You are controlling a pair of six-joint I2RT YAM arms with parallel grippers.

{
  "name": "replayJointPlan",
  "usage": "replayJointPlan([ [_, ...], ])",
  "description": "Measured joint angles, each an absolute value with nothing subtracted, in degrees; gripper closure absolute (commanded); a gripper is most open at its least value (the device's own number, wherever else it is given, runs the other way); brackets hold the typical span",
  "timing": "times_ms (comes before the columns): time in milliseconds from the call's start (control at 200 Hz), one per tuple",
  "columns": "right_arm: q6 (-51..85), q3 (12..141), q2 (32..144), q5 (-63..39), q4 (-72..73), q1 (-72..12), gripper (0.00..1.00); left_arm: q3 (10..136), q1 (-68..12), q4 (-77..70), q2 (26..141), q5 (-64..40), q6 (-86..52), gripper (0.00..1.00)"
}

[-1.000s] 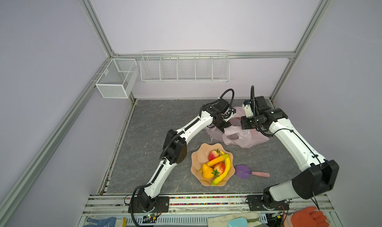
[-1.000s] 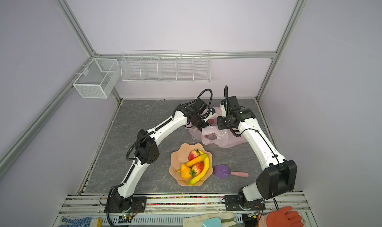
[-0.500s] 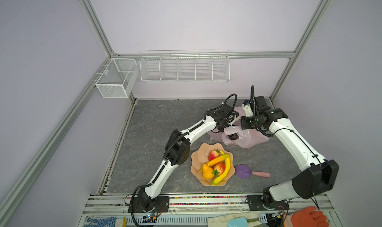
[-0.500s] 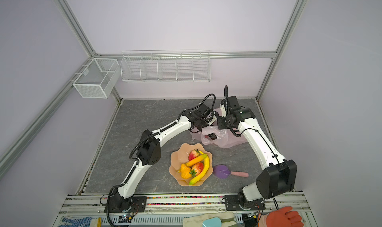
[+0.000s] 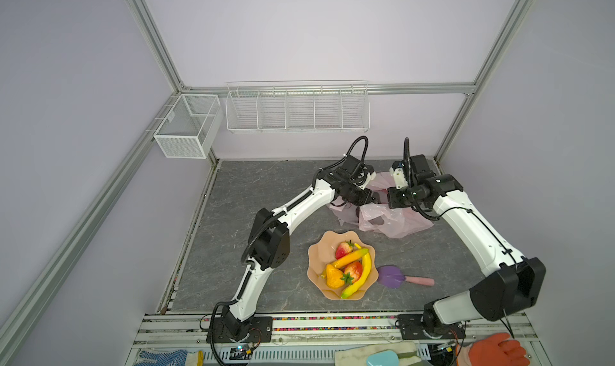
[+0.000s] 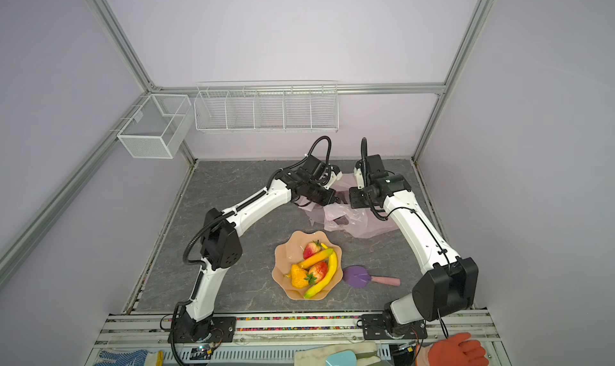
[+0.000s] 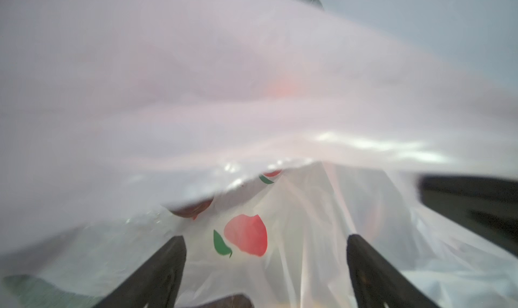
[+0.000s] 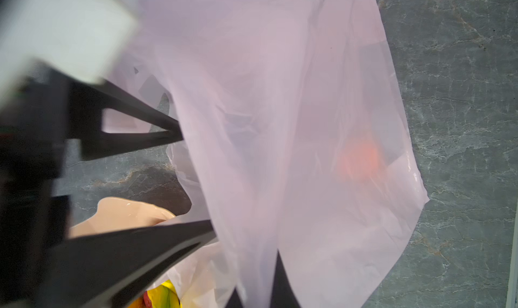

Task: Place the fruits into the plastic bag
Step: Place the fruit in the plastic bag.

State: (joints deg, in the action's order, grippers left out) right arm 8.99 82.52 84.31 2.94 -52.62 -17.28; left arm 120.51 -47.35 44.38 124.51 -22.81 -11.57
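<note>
- Grey marbled table (image 5: 253,194) is sitting inside a lavender-walled frame enclosure. Both arms are reaching over its far half.
- Nearest: one peach scalloped bowl (image 5: 318,252) is carrying five fruits.
  - near strawberry (image 5: 353,270)
  - far strawberry (image 5: 343,248)
  - yellow banana (image 5: 361,277)
  - orange-yellow banana (image 5: 351,257)
  - pear (image 5: 333,276)
  - Count: two strawberries, two bananas, one pear.
- Just beside the bowl, one purple paddle (image 5: 391,276) is lying flat. It is not part of the job.
- Beyond the bowl, one plastic bag (image 5: 396,222) is lying crumpled on the table, between the two arms.
- Right end effector (image 8: 263,284) is pinching the bag's upper film, jaws closed on it, and is holding the mouth up.
- Left end effector (image 7: 265,267) is standing with jaws wide and nothing between them, tips inside the bag mouth.
- Inside the bag, one tangerine (image 8: 358,158) is glowing orange through the film.
- One dark rounded shape (image 7: 193,210) is showing partly under a fold, probably the brown-purple fruit.
- Tally, as judged: two fruits in the bag, five waiting in the bowl.
- Step in hand, as judged: a drop-off into the bag is finishing.
- Next move calls for:
  - backing the left arm out without snagging the film;
  - crossing to the bowl and taking a top-lying fruit, likely the orange-yellow banana;
  - the right pinch not letting go.
- Farthest: two white wire baskets are hanging on the walls, one long divided rack (image 5: 296,109) and one mesh box (image 5: 188,128).
</note>
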Motion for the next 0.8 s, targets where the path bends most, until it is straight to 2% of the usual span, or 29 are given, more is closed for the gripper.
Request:
replayJointPlan([
  [320, 9.0, 82.5, 84.1, 2.9, -52.6, -17.3, 0.93, 113.8, -46.8, 45.9, 114.4, -18.9, -11.5, 0.11],
  [490, 9.0, 82.5, 84.0, 3.0, -52.5, -17.3, 0.93, 105.6, -46.5, 46.5, 108.1, -16.7, -11.6, 0.11],
  [800, 9.0, 82.5, 83.8, 3.0, -52.5, -17.3, 0.93, 87.0, -46.5, 42.5, 90.0, -16.9, -12.4, 0.14],
])
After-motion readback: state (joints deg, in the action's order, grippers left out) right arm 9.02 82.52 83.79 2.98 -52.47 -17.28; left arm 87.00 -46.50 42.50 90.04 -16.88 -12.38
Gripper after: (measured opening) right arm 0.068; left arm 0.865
